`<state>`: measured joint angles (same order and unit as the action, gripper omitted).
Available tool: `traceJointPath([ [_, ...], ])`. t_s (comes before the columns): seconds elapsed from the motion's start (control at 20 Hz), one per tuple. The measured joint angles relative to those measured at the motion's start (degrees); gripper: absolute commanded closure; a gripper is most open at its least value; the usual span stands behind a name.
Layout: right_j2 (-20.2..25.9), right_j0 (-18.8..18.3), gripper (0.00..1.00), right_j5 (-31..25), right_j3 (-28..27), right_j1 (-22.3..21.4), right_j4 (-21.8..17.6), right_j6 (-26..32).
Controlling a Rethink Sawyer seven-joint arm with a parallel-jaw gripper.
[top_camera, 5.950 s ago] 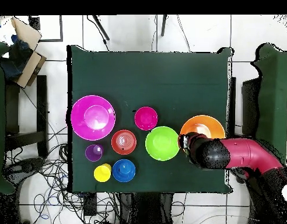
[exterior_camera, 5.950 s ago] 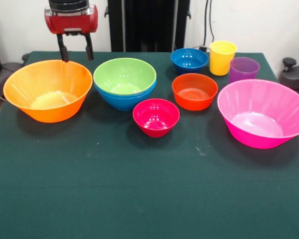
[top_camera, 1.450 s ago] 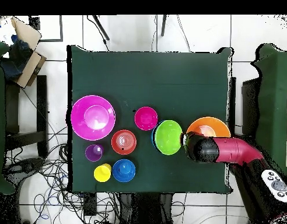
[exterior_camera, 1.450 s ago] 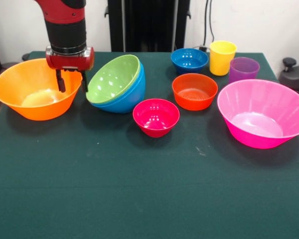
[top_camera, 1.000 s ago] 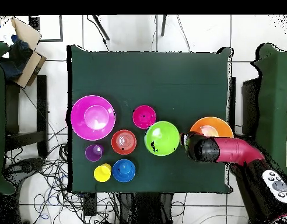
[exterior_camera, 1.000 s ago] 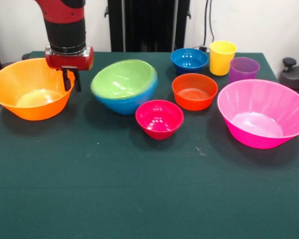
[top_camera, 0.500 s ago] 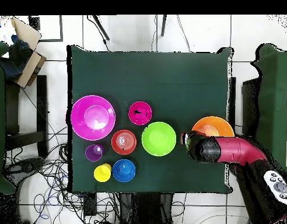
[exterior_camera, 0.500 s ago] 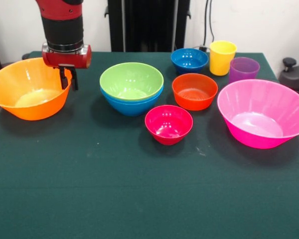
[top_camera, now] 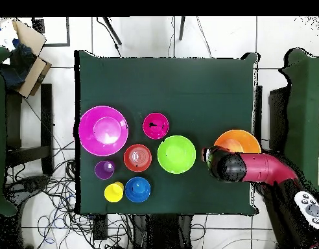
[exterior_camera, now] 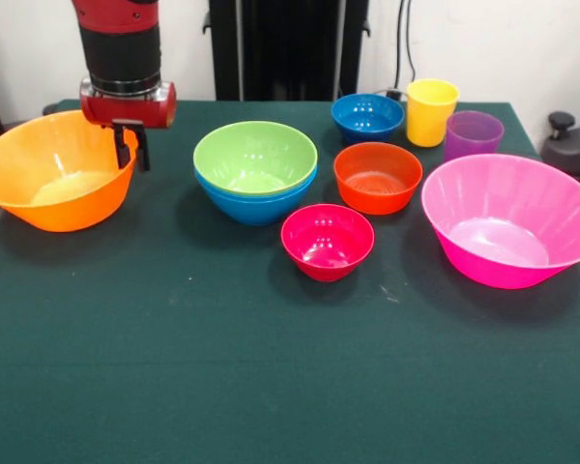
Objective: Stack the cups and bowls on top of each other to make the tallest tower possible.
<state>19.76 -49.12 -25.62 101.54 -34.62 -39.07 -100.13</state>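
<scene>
My jaws (exterior_camera: 130,153) are pinched on the rim of the large orange bowl (exterior_camera: 53,184), at the bench (exterior_camera: 271,387) edge. Beside it, the green bowl (exterior_camera: 255,158) nests in a light blue bowl (exterior_camera: 261,205); no tower stands yet.

Green-clothed table (exterior_camera: 271,367) under scattered bowls (exterior_camera: 327,239) and cups (exterior_camera: 431,111)
</scene>
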Motion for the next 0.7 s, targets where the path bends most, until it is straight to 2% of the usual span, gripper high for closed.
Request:
traceJointPath([
  [0.7,-0.49,1.19,1.0,0.0,7.86,-10.02,4.01,0.0],
])
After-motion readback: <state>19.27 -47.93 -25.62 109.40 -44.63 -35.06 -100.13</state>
